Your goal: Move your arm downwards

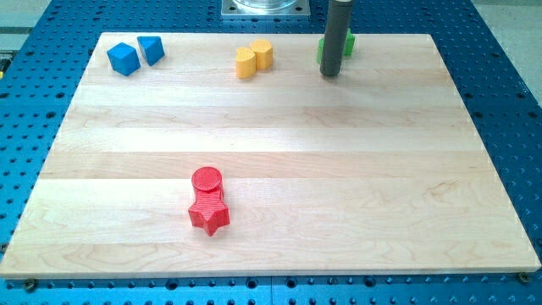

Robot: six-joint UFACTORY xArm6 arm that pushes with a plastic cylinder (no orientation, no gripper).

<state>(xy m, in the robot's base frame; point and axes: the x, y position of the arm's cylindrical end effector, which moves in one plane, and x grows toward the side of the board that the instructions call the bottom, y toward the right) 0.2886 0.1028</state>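
My rod comes down from the view's top, and my tip [330,74] rests on the wooden board [279,161] near its top edge. A green block [347,45] sits right behind the rod, mostly hidden by it, so its shape cannot be made out. Two yellow blocks, a heart-like one [246,63] and a hexagonal one [262,53], touch each other to the left of my tip. Two blue blocks [124,58] [152,49] sit at the top left. A red cylinder [207,180] and a red star [209,213] touch at the lower left, far from my tip.
The board lies on a blue perforated table [500,110]. A metal base plate [264,8] shows at the view's top centre.
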